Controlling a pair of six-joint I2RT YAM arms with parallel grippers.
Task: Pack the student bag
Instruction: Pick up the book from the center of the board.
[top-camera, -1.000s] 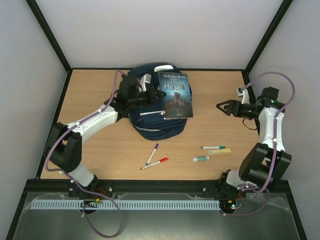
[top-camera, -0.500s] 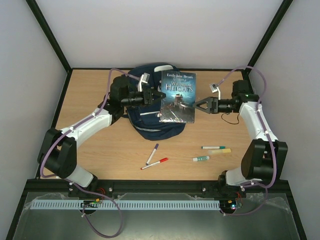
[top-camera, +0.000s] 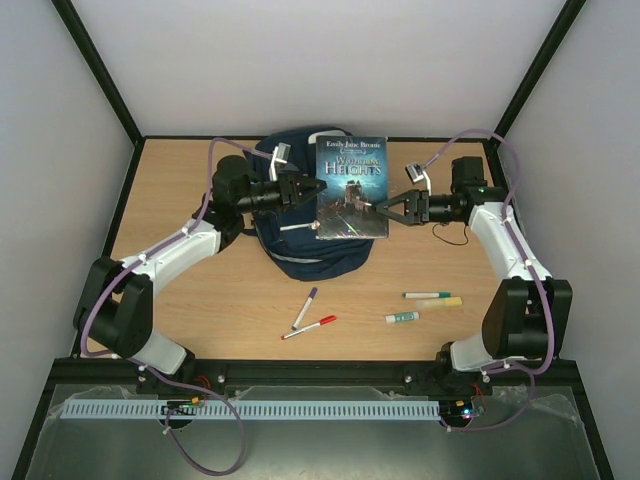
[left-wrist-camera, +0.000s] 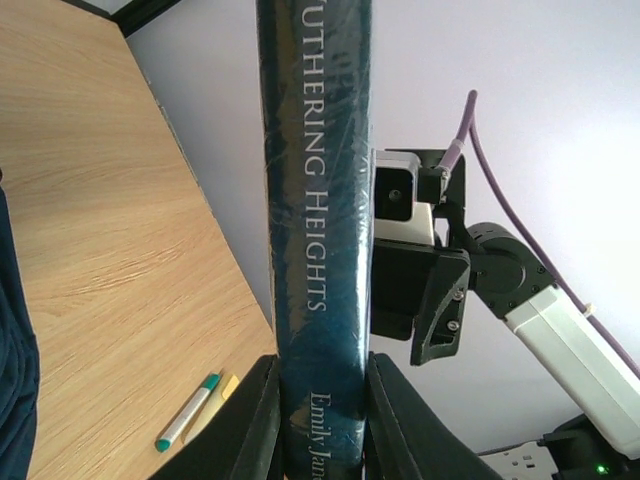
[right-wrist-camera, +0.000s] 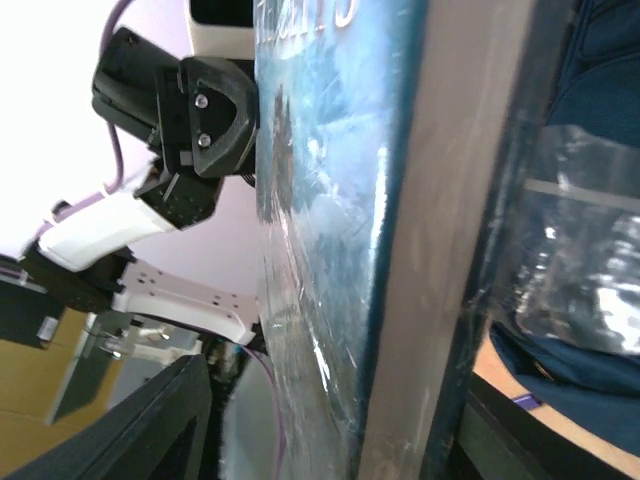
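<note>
The navy student bag (top-camera: 300, 250) lies at the back middle of the table; it also shows in the right wrist view (right-wrist-camera: 600, 60). My left gripper (top-camera: 308, 188) is shut on the spine of a blue "Wuthering Heights" book (top-camera: 351, 188) and holds it up above the bag. The left wrist view shows the spine (left-wrist-camera: 320, 250) between both fingers of the left gripper (left-wrist-camera: 320, 365). My right gripper (top-camera: 385, 208) is open, its jaws straddling the book's right edge (right-wrist-camera: 340, 250) with gaps on each side.
On the table in front of the bag lie a purple marker (top-camera: 305, 307) and a red marker (top-camera: 310, 327). To the right lie a green pen (top-camera: 426, 295), a yellow highlighter (top-camera: 445, 302) and a green-capped stick (top-camera: 402, 317).
My right arm has swung left from the table's right side until its open jaws are around the book's edge. My left gripper has raised the book and shifted it slightly.
</note>
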